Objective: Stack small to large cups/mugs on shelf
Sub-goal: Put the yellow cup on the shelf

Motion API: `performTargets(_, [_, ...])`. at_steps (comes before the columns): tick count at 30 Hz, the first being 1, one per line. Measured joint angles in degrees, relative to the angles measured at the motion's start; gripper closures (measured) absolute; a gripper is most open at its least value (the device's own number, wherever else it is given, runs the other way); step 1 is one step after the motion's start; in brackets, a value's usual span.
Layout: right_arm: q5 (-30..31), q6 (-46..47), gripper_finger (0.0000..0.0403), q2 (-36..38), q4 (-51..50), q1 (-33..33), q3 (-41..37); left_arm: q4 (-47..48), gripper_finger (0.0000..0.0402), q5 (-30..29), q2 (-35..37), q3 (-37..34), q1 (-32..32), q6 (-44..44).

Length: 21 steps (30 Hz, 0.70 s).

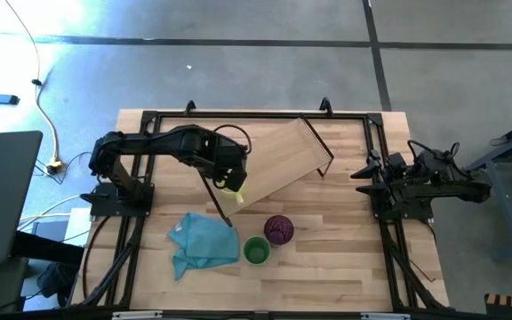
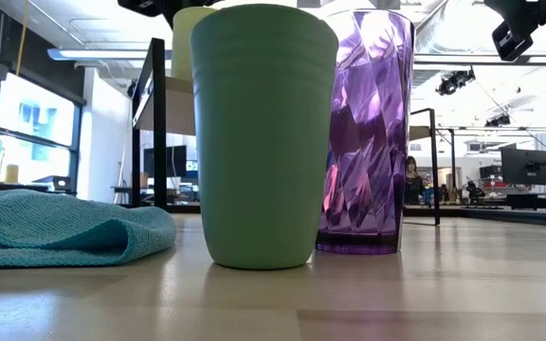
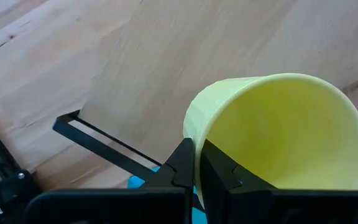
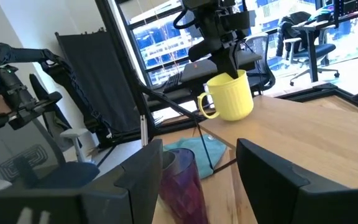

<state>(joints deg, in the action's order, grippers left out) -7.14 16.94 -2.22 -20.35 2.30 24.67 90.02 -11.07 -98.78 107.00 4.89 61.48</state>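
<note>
Gripping the rim of the yellow mug (image 3: pixel 272 130), the left gripper (image 3: pixel 196 163) has its jaws clenched on the wall — one finger inside, one outside — and holds the mug just above the near end of the shelf (image 1: pixel 278 164). Seen from the right wrist, the mug is ribbed, with a loop handle, its base at the board's surface; contact cannot be told. The shelf is a flat light-wood board on thin black metal legs, lying askew across the table (image 1: pixel 327 276).

Near the table's front edge lie a crumpled teal cloth (image 1: pixel 203 242), then the green cup (image 1: pixel 256 251) — matte, with faint rings below its lip — and just beside it the purple tumbler (image 1: pixel 279 229), faceted and translucent. Both stand upright.

At the table's right edge the right gripper (image 4: pixel 197 180) waits, its jaws partly open and holding nothing.

No writing can be read on anything.
</note>
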Motion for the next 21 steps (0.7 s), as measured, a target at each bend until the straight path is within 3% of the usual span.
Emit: performTargets(21, [0.0, -0.3, 0.0206, 0.0, 0.0, 0.0, 0.0, 0.0, 0.0402, -3.6, -0.5, 0.0, 0.0, -0.2])
